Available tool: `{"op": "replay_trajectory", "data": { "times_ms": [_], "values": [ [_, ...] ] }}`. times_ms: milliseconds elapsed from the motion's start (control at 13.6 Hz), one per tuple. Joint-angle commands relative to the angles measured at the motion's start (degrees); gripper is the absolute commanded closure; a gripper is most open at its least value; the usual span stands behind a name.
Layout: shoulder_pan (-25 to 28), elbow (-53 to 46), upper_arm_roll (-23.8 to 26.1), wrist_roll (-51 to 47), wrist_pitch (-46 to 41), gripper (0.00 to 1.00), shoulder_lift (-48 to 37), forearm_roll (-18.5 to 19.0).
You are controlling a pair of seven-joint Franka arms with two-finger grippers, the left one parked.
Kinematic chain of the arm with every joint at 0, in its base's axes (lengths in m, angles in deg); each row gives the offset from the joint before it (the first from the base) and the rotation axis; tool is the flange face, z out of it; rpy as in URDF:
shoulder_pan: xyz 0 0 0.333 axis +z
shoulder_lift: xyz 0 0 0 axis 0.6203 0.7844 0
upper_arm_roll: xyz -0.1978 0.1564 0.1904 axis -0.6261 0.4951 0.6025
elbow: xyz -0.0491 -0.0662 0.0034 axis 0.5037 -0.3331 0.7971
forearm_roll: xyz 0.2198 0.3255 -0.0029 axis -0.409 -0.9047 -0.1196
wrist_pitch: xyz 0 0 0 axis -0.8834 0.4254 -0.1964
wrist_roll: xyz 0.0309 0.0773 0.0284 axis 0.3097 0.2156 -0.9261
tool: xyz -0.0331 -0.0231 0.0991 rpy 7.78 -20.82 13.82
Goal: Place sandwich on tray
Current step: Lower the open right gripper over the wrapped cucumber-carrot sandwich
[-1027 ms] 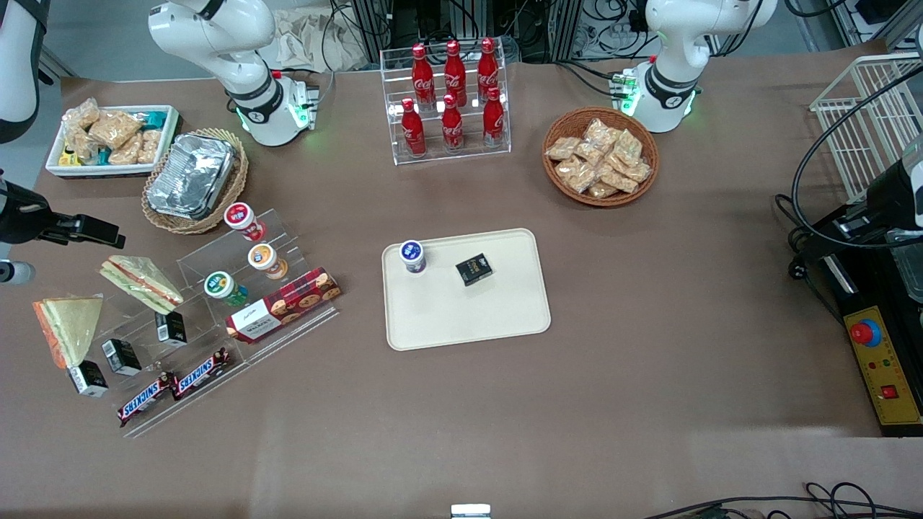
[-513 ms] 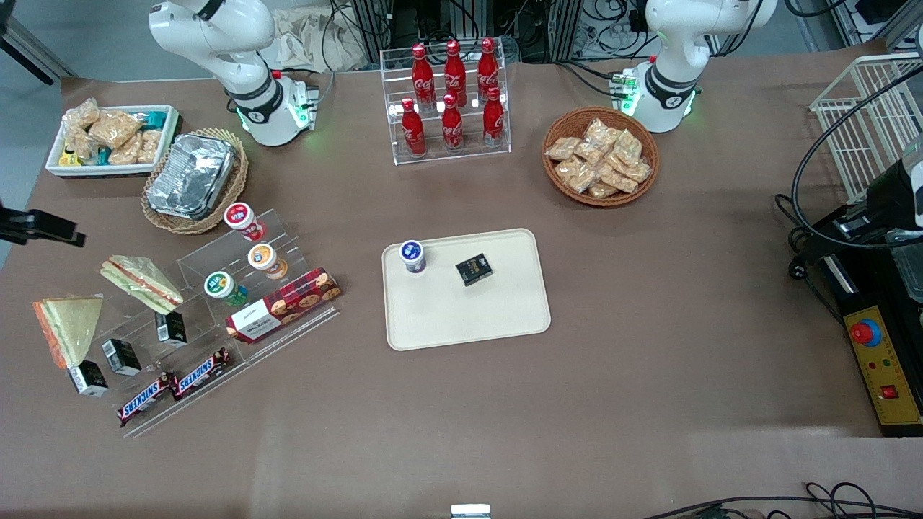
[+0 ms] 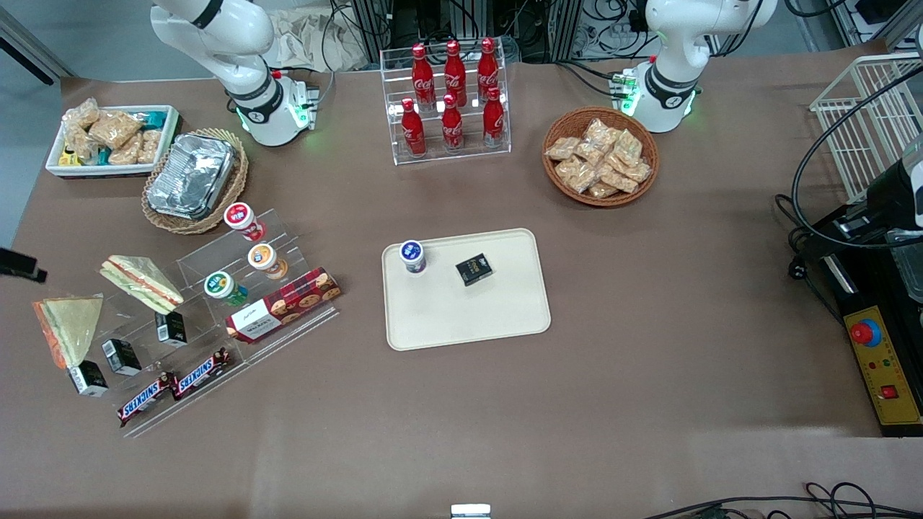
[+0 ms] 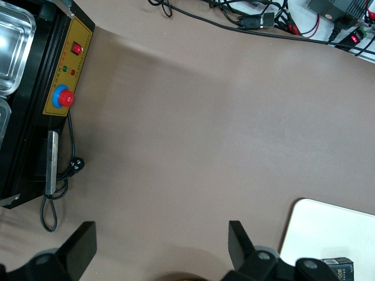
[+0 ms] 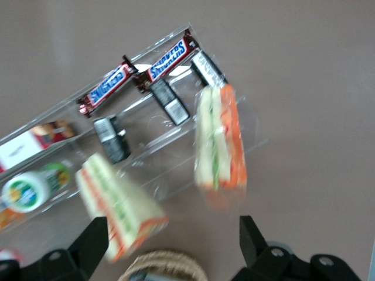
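Observation:
The sandwich (image 3: pixel 68 328) with the orange filling stands on edge in a clear acrylic rack (image 3: pixel 216 317) at the working arm's end of the table. It also shows in the right wrist view (image 5: pixel 220 140). The cream tray (image 3: pixel 469 317) lies mid-table, holding a blue-lidded cup (image 3: pixel 412 256) and a small black box (image 3: pixel 474 269). My right gripper (image 5: pixel 173 234) is open and empty, high above the table beside the rack, apart from the sandwich. Only a dark tip of it (image 3: pixel 16 262) shows at the front view's edge.
A second wedge sandwich (image 3: pixel 140 281) with a red-and-green stripe sits in the rack, farther from the camera. The rack also holds Snickers bars (image 3: pixel 173 386), black boxes, cups and a biscuit box (image 3: pixel 283 304). A wicker basket with a foil tray (image 3: pixel 193 176) and a white snack bin (image 3: pixel 112 140) stand nearby.
My right gripper has drawn out of the front view toward the working arm's end of the table; only a tip still shows. Nothing on the table has moved.

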Motion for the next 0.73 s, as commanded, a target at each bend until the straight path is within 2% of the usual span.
{"op": "replay_trajectory", "data": {
  "times_ms": [0,367,660],
  "values": [
    [-1.4,0.8,0.5,3.9,6.6,0.01,4.8,-1.4],
    [-2.7,0.8,0.5,9.2,12.8,0.01,9.7,-5.7],
    [-3.1,0.9,0.4,9.3,13.3,0.01,11.7,-5.7]
  ]
}}
